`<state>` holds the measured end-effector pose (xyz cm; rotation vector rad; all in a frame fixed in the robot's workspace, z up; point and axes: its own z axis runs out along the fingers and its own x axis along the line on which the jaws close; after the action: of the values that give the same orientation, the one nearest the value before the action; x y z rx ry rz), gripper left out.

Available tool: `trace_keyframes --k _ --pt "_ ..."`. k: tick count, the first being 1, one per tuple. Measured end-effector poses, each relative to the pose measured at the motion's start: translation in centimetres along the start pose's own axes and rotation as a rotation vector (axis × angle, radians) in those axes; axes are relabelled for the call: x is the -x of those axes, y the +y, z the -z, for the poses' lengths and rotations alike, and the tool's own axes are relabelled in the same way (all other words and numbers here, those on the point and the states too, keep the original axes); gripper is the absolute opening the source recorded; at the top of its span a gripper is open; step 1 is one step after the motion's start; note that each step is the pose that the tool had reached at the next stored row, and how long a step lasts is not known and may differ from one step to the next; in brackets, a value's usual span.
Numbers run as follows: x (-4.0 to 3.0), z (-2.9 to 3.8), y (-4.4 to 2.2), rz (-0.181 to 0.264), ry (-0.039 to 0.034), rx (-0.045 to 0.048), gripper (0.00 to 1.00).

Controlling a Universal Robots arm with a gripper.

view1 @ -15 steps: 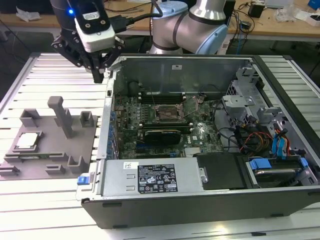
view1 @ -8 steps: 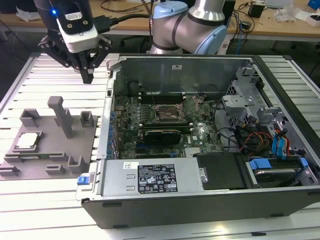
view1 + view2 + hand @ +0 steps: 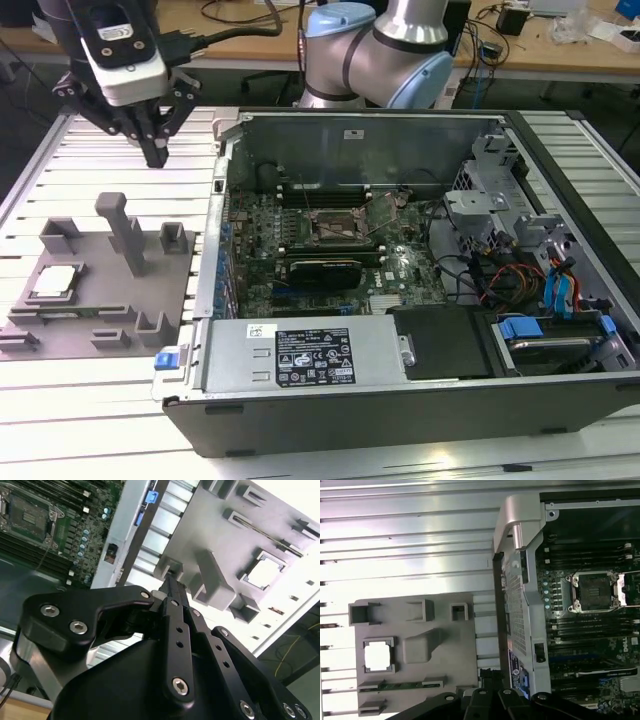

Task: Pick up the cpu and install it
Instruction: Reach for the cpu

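Observation:
The cpu point(image 3: 55, 282), a small silvery square chip, lies in a pocket of the grey plastic tray point(image 3: 100, 262) on the exterior view's left. It also shows in both wrist views, cpu point(image 3: 265, 572) and cpu point(image 3: 377, 656). My gripper point(image 3: 155, 156) hangs above the slatted table behind the tray, well above and away from the chip, with its black fingers point(image 3: 170, 587) closed together on nothing. The open metal-framed socket point(image 3: 335, 225) sits on the motherboard inside the computer case, socket point(image 3: 595, 591).
The open computer case point(image 3: 400, 400) stands on the exterior view's right, its side wall point(image 3: 512, 580) rising between tray and motherboard. A tall grey post point(image 3: 125, 230) and small blocks stand on the tray. Cables and drive bays point(image 3: 540, 290) crowd the case's right end.

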<state>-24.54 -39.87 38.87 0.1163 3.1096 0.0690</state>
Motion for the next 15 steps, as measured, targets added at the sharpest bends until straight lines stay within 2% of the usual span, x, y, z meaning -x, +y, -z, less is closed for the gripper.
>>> trace_keyframes --k 9,12,13,15 --pt "-2.26 -0.05 -0.17 0.0 -0.0015 0.0 0.11" --pt "-2.99 -0.21 -0.23 0.0 -0.0015 0.0 0.11" --pt "-3.57 -0.36 -0.28 0.0 -0.0016 0.0001 0.11" --pt "-4.16 -0.62 -0.34 0.0 -0.0016 0.0001 0.11"
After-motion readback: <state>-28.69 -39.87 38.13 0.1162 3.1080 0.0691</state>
